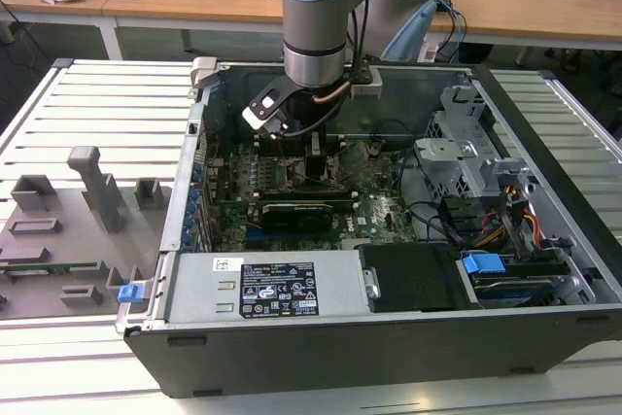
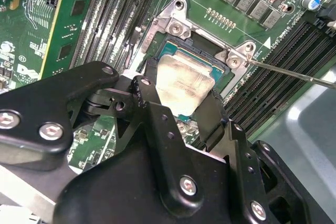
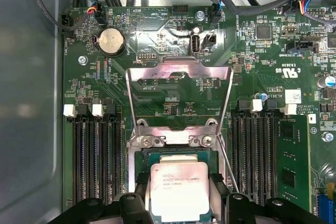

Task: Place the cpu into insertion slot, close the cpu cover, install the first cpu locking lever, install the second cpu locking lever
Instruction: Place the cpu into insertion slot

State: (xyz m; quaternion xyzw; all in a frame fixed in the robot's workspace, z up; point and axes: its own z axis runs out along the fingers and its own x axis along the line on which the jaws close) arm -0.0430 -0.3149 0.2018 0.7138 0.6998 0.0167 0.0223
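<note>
Gripper (image 2: pixel 180 92) pinching flat silvery square cpu (image 3: pixel 180 190)

The exterior view stands back and looks steeply down on the whole open computer case (image 1: pixel 340 357) on its slatted table (image 1: pixel 97 94), with the arm (image 1: pixel 316 7) at the upper middle of the frame. The first wrist view hangs close, facing squarely down on the green board (image 3: pixel 157 98); the second wrist view slants in nearer, past the gripper (image 2: pixel 181 95). Both wrist views share the chip (image 3: pixel 178 192) and socket (image 2: pixel 181 45).
</note>
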